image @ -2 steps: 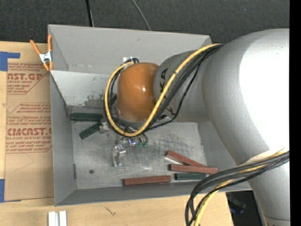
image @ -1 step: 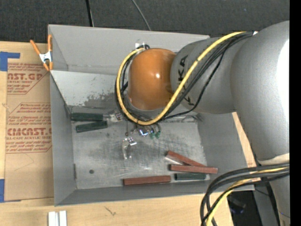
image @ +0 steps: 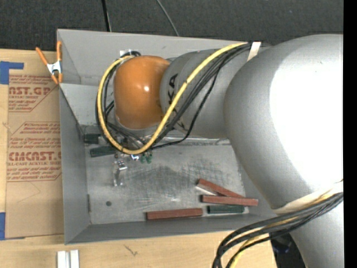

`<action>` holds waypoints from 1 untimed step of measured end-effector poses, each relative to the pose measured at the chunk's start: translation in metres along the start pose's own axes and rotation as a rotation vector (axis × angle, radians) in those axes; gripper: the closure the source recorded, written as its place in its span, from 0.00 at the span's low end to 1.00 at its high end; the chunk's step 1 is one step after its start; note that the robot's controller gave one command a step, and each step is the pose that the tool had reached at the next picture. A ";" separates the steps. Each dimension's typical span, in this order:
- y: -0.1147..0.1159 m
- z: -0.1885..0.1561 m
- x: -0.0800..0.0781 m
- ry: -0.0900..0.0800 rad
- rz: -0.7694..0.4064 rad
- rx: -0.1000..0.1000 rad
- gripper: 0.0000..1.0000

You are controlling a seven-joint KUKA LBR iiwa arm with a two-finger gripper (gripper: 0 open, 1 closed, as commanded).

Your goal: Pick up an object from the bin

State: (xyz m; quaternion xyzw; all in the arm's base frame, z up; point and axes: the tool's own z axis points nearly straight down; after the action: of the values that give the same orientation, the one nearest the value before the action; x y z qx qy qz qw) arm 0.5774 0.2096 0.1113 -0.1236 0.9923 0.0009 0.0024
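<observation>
Lying by the left wall of the bin [image: 75, 200], two dark flat pieces [image: 99, 152] are the things nearest your pincer [image: 118, 175]. It hangs just right of them over bare floor, and you cannot tell whether it is open or closed. Well apart, at the near right, lie several reddish-brown sticks [image: 174, 213] and one dark green stick [image: 226, 209]. Your arm [image: 290, 121] covers the far right.

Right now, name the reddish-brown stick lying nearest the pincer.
The long reddish-brown stick lying alone by the bin's lower wall; the other two sticks lie farther right from the pincer, beside a dark green stick.
</observation>
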 end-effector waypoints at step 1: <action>-0.043 0.003 0.002 0.003 -0.084 -0.001 0.00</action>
State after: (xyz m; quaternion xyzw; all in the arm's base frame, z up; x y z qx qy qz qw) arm 0.5864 0.1678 0.1086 -0.1651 0.9863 0.0011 0.0011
